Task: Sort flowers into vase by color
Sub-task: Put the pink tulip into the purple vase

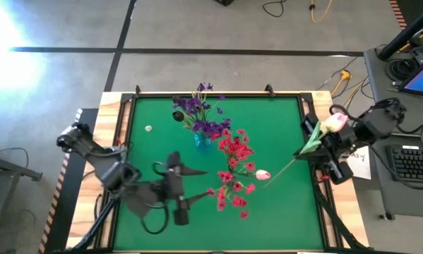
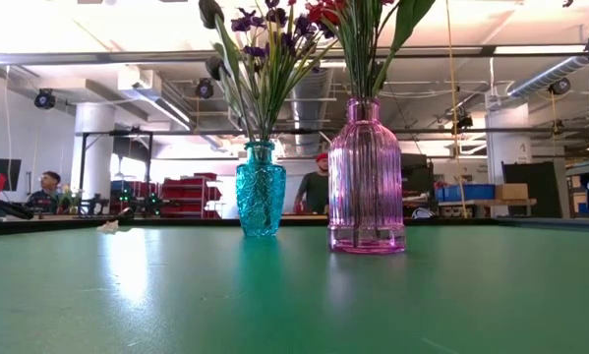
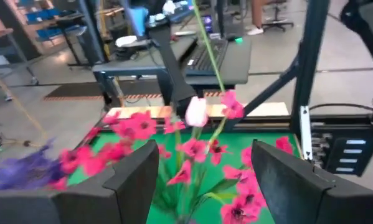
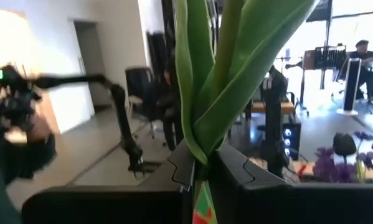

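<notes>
A blue vase (image 1: 203,140) (image 2: 261,187) holds purple flowers (image 1: 197,109). Next to it, a pink vase (image 2: 366,177) holds red flowers (image 1: 234,169) and a white-pink tulip bud (image 1: 263,174) (image 3: 195,112). My right gripper (image 1: 304,152) (image 4: 202,177) is over the table's right edge, shut on a second tulip (image 1: 336,121). My left gripper (image 1: 190,190) (image 3: 205,180) stands open to the left of the red flowers. It points at them and has nothing between its fingers. The low view shows neither gripper. My right gripper pinches the tulip's green leaves and stem (image 4: 205,146) between its two fingers, below the bud. The fingers come about level from the table's right side and lie across the stem. The tulip is lifted clear and tilted. Its bud lies back over the wrist, and its bare stem (image 1: 282,169) slants down toward the red flowers.
A small white scrap (image 1: 148,128) lies on the green table at the far left. The table has a wooden rim (image 1: 211,93). A keyboard (image 1: 412,162) and a laptop are on a stand beyond the right edge. People show in the room behind.
</notes>
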Motion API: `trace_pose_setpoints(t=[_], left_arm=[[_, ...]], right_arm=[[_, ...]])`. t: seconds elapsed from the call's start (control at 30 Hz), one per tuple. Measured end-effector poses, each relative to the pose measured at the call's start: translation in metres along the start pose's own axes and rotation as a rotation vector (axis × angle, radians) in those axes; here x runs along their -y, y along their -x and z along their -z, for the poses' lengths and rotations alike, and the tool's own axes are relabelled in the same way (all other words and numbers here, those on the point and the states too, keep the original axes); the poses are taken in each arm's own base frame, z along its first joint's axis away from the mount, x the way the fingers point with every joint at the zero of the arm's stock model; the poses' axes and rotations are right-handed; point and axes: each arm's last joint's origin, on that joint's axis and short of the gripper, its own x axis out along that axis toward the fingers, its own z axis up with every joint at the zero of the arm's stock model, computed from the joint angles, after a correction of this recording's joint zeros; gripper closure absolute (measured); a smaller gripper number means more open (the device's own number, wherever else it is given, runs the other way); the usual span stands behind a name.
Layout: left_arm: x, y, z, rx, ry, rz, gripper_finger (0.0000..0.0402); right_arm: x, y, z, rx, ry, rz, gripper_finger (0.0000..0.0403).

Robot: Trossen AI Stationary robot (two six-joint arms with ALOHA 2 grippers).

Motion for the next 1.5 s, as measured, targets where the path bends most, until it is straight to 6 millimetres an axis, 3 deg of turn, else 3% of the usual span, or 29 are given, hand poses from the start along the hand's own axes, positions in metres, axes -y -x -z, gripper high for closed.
trace_pose_setpoints(t=[0.1, 0.2, 0.6, 0.8, 1.1, 1.27, 1.5], left_arm=[[-0.003, 0.014, 0.008, -0.013, 0.005, -0.036, 0.0161], [0.0, 0.015, 0.029, -0.042, 0.006, -0.066, 0.0161], [0.016, -0.018, 0.145, -0.071, 0.062, -0.1, 0.0161], [0.009, -0.04, 0.191, 0.01, 0.099, -0.122, 0.0161], [0.003, -0.071, 0.224, 0.028, 0.126, -0.184, 0.0161], [0.009, -0.089, 0.227, 0.013, 0.121, -0.205, 0.0148], [0.009, -0.102, 0.229, 0.002, 0.121, -0.233, 0.0101]], right_arm=[[-0.001, -0.005, 0.014, -0.078, 0.02, -0.005, 0.0381], [-0.002, -0.016, 0.033, -0.13, 0.028, -0.005, 0.0381], [-0.002, -0.054, 0.12, -0.267, 0.124, 0.147, 0.0381], [-0.001, -0.067, 0.138, -0.231, 0.181, 0.205, 0.0381], [-0.001, -0.075, 0.141, -0.209, 0.225, 0.258, 0.0381], [0.0, -0.074, 0.141, -0.208, 0.217, 0.261, 0.0381], [0.0, -0.075, 0.142, -0.213, 0.217, 0.26, 0.0381]])
